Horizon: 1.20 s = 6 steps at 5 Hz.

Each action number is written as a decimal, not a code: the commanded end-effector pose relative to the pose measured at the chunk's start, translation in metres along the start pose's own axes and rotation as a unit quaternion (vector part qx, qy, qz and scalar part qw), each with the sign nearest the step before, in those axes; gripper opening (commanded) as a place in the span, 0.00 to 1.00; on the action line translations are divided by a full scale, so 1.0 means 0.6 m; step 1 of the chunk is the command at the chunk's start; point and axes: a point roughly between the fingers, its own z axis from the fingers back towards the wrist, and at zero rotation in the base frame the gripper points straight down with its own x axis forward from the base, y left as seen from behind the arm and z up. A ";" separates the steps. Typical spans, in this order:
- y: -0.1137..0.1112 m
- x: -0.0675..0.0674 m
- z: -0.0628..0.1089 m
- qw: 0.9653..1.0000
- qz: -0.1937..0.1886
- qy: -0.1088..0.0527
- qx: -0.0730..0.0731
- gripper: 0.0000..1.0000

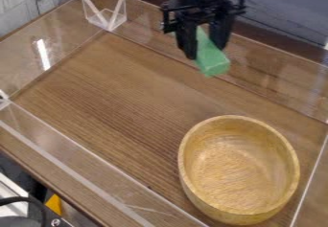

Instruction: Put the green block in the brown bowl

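Probably a robotics lab bench: a brown wood-grain tabletop (128,106) fenced by low clear acrylic walls (77,188), with a folded clear plastic stand (103,12) at upper left.

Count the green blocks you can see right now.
1. The green block is held in the gripper, up above the table, beyond the brown bowl. None shows inside the bowl.

Brightness: even, soft daylight-like light, nothing dim or blown out.
Glare: white streaks on the clear plastic walls (52,49) at left and along the near edge.
Reflections: faint sheen on the wooden table (115,106).
Shadows: soft shade inside the near wall of the bowl (239,169).
Sharpness: low resolution, grainy; the gripper (202,30) and green block (213,58) look slightly smeared.
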 end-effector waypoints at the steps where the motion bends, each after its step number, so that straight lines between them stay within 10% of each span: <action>1: -0.012 -0.074 0.018 0.997 -0.075 -0.016 -0.012 0.00; 2: -0.029 -0.154 0.012 0.981 -0.194 -0.018 -0.007 0.00; 3: -0.032 -0.215 -0.003 0.949 -0.315 -0.018 -0.004 0.00; 4: -0.023 -0.222 -0.004 0.902 -0.432 -0.022 -0.006 0.00; 6: -0.016 -0.228 -0.004 0.871 -0.488 -0.046 -0.009 0.00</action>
